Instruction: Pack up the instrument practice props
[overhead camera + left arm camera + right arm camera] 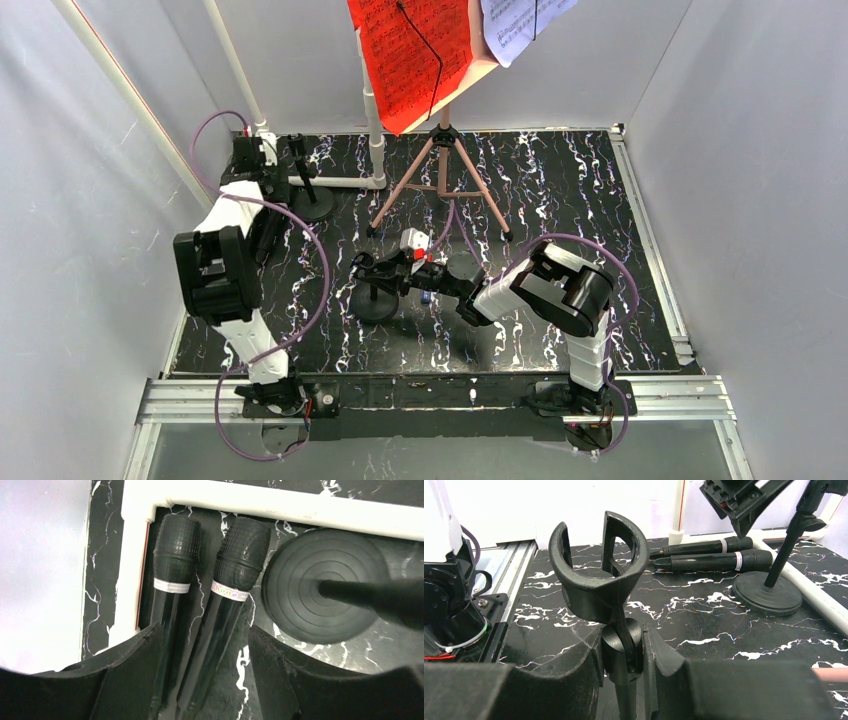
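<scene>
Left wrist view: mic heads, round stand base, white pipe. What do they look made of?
Mic heads: matte black with a grid texture; could be metal mesh or moulded plastic, can't tell which. Round stand base: matte black with concentric moulded rings, likely plastic or rubber-coated. White pipe: smooth, slightly glossy white, looks like PVC plastic.

- Left arm [238,215]: stretched to the far-left corner, elbow raised, wrist pointing down.
- Left gripper [205,630]: jaws stand well apart.
- Right arm [548,285]: elbow folded high, forearm angled low and leftward.
- Right gripper [624,642]: fingers clamped on the microphone stand [594,580] stem, just below its clip.
</scene>
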Robot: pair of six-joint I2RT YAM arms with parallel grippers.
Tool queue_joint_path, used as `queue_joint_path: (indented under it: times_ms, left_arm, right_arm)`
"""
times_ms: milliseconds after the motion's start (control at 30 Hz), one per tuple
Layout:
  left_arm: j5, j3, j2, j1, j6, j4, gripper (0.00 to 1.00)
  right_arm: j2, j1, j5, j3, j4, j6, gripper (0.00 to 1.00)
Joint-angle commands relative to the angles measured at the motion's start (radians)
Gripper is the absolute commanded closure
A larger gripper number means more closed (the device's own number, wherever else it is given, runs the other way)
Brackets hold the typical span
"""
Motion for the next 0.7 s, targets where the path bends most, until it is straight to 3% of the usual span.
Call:
queue_joint_path:
  times_ms: [0, 233, 467, 600, 667]
  left_arm:
    - [0.053, -0.101, -0.180, 0.008, -0.120, 0.045, 0.39]
    - [0.209, -0.318, -0.466, -0.013, -0.278, 0.064, 0.33]
    - [0.362, -0.450, -0.769, -0.108, -0.311, -0.001, 0.29]
    - [0.397, -0.482, -0.893, -0.216, -0.319, -0.062, 0.28]
    - [0.401, -0.488, -0.949, -0.258, -0.323, -0.096, 0.28]
  right_arm:
    - [0.070, -0.028, 0.016, -0.064, -0.344, 0.004, 0.99]
    - [0.073, -0.027, 0.013, -0.039, -0.360, 0.019, 0.99]
    - [0.069, -0.028, 0.012, -0.030, -0.365, 0.032, 0.96]
    - [0.058, -0.026, 0.016, -0.029, -0.370, 0.037, 0.89]
    - [0.038, -0.027, 0.022, -0.029, -0.381, 0.037, 0.79]
